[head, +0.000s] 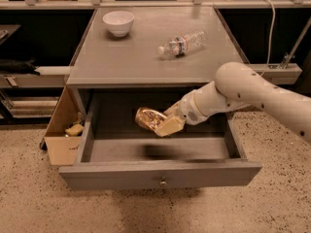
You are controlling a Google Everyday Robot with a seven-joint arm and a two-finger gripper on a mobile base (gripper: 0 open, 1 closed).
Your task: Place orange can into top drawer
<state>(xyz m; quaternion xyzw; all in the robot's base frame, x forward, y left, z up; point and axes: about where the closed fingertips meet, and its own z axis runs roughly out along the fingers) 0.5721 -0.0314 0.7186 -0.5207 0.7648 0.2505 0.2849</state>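
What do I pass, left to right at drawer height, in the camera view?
Box → can → claw, gripping the can over the drawer → arm.

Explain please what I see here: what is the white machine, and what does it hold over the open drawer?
The white machine is a robot arm that reaches in from the right. There is one picture, looking down at a grey table from its front. At the arm's end is its tool, shut on an orange can. The can hangs above the floor of the open drawer. On the table are a white bowl and a bottle on its side. A box stands to the left.
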